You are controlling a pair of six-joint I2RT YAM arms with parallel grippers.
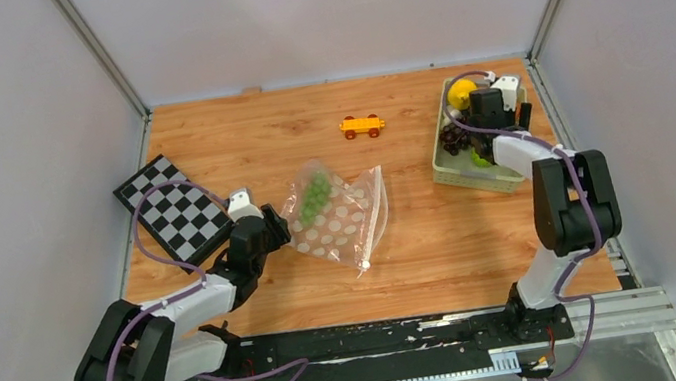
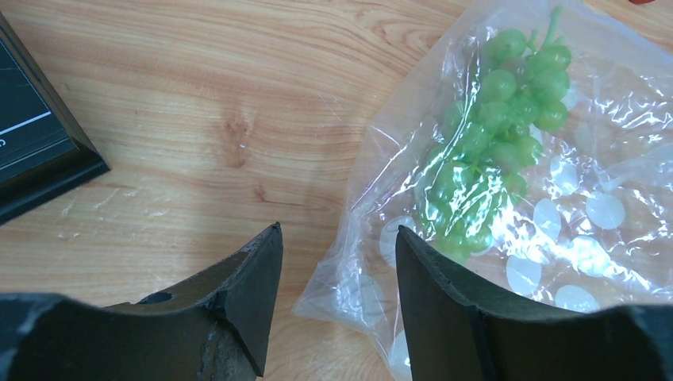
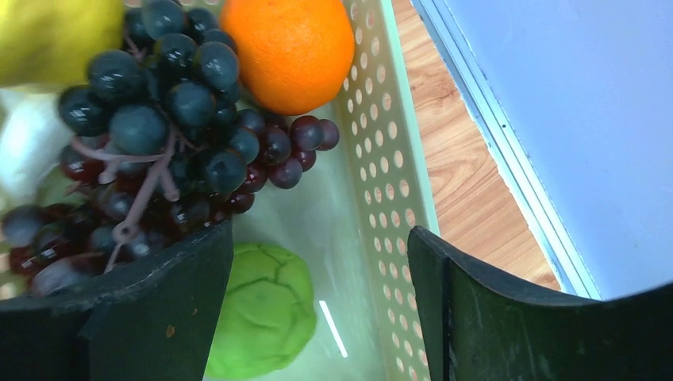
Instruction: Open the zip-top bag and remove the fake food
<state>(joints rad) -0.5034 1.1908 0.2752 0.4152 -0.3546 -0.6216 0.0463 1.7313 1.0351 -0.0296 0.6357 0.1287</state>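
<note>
Checkered board (image 1: 175,212) sits at 9 o'clock on the table (image 1: 442,236). In the left wrist view its dark edge shows a thin white mark, too small to read.

Zip-top bag (image 1: 338,219) lies flat near the table's centre, a little toward 8 o'clock.
- The white zip strip forms the bag's 3 o'clock edge and runs from 1 o'clock down to 7 o'clock, so that edge faces roughly 4 o'clock.
- Cannot tell whether the strip is sealed.
- Whitish dots show across the plastic.
- A green grape bunch (image 1: 315,195) lies inside, toward the bag's 11 o'clock end. Its long axis runs 1 to 7 o'clock, with the stem at the 1 o'clock tip.

Left gripper (image 2: 337,238) is low at the bag's 9 o'clock corner. Its fingers are parted and released. One is over the plastic, the other over bare wood, and the bag's corner lies loose in the gap, not pinched.

Right gripper (image 3: 319,234) hangs over the basket (image 3: 381,159) at 2 o'clock on the table. Its fingers are spread wide and grasp nothing.
- Below it a dark grape bunch (image 3: 174,103) touches an orange (image 3: 290,48).
- A lemon (image 3: 48,36) is at the view's 10 o'clock corner.
- A green round piece (image 3: 266,305) lies on the basket floor beside one finger.

Toy car (image 1: 362,125) stands at 12 o'clock from the bag, well apart, with its long axis 9 to 3 o'clock.
</note>
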